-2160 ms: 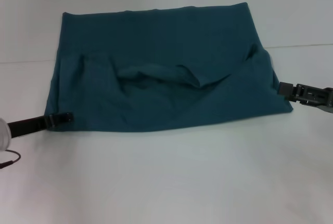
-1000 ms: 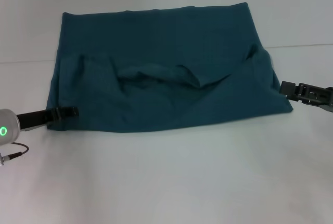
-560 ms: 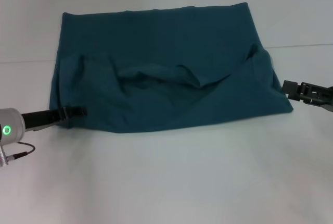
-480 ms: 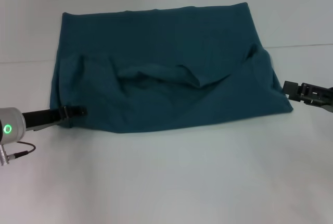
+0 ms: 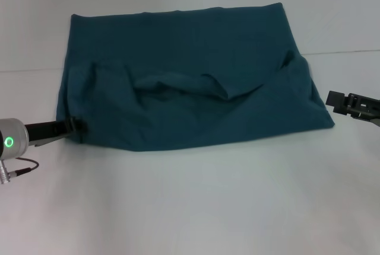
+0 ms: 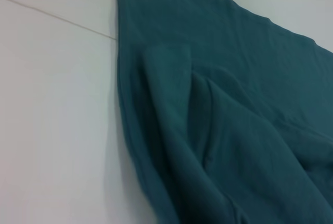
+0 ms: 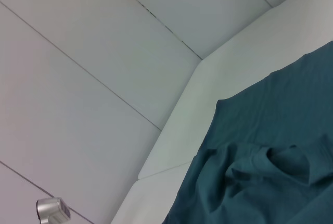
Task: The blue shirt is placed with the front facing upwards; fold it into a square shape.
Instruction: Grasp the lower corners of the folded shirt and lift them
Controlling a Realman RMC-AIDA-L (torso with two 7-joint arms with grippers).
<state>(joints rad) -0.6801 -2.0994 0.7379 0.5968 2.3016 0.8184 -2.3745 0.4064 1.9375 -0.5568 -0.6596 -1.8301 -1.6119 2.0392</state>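
The blue shirt [image 5: 196,59] lies on the white table, folded into a wide band with its plain teal side up. No print or collar shows. A loose wrinkle runs across its middle. My left gripper [image 5: 76,127] is low at the shirt's near left corner, touching the hem. The left wrist view shows that hem and the bunched layers [image 6: 218,104] from close by. My right gripper [image 5: 330,98] hovers just off the shirt's right edge, apart from the cloth. The right wrist view looks across the rumpled shirt [image 7: 270,182].
The white table [image 5: 190,207] stretches wide in front of the shirt, with a thin seam [image 5: 344,51] running across it behind the right side. A thin cable [image 5: 21,169] hangs by my left wrist. My left arm's silver wrist [image 7: 52,211] shows far off in the right wrist view.
My left gripper slid inward along the shirt's near left corner, and the corner shifted slightly. My right gripper edged a little to the right, away from the shirt.
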